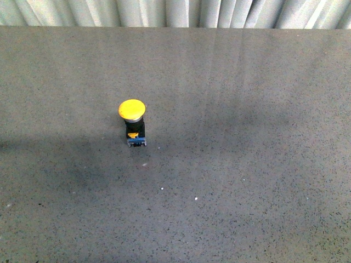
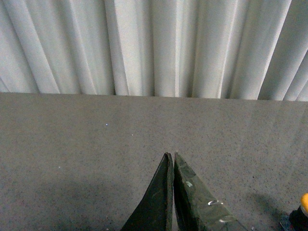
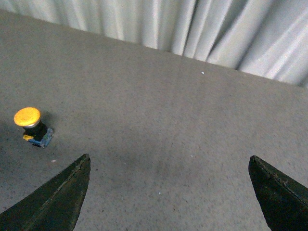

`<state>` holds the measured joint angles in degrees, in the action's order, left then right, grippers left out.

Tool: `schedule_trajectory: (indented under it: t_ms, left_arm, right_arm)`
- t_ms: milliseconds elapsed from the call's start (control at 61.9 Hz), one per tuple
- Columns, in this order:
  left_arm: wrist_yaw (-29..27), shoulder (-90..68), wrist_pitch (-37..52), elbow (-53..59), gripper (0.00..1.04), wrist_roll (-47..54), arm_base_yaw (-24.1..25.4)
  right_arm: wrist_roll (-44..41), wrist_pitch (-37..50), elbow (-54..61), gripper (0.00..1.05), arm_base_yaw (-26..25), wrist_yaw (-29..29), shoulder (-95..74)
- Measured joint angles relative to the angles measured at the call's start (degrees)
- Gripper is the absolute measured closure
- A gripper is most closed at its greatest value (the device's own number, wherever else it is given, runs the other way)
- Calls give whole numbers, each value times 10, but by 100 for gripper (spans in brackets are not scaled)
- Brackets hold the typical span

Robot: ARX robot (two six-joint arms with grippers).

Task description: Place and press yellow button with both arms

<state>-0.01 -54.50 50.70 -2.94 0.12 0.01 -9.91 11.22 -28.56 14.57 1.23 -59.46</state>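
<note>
The yellow button (image 1: pixel 132 121) stands upright on the grey table, left of centre in the front view: round yellow cap, black body, blue base. Neither arm shows in that view. In the left wrist view my left gripper (image 2: pixel 171 155) is shut, its two dark fingers pressed together with nothing between them; a sliver of the yellow button (image 2: pixel 302 214) peeks in at the frame's edge. My right gripper (image 3: pixel 168 159) is open wide and empty above bare table, with the yellow button (image 3: pixel 32 124) standing well off to one side of it, apart from the fingers.
The grey speckled table (image 1: pixel 247 164) stretches in every direction around the button. A pleated white curtain (image 1: pixel 175 12) hangs along the table's far edge. A soft shadow lies on the surface left of the button.
</note>
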Motion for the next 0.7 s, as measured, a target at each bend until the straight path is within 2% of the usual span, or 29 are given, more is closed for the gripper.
schedule_trajectory:
  t_ms: [210, 436, 695]
  left_arm:
    - [0, 95, -78, 15, 103, 0, 0]
    - [0, 185, -157, 22, 103, 0, 0]
    - [0, 272, -236, 23, 103, 0, 0]
  right_arm:
    - [-14, -26, -145, 9, 57, -10, -216]
    - [-11, -54, -271, 10, 119, 13, -367]
    - [17, -79, -329, 52, 160, 16, -430]
